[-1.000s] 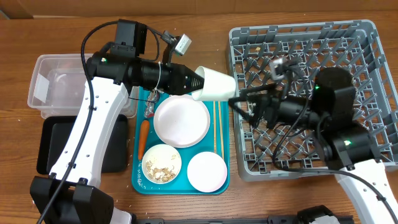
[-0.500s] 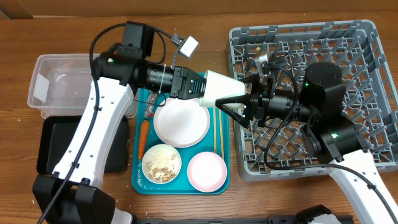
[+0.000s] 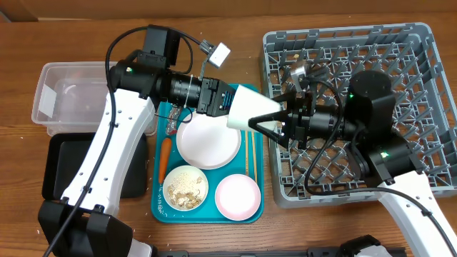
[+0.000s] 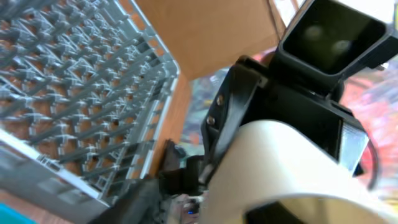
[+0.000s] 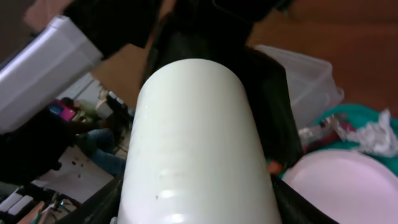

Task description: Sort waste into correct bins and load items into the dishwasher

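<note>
The right gripper (image 3: 267, 122) clasps the small white cup (image 3: 247, 112) between its fingers (image 5: 99, 204). The left gripper (image 3: 223, 101) meets the cup's rim; its fingers' state cannot be told.

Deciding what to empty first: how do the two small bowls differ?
The crumb bowl holds beige crumbs; the empty bowl holds nothing. The crumb bowl sits nearer the black tray, the empty bowl nearer the grey rack. Both are small, round, white, upright on the teal tray.
</note>
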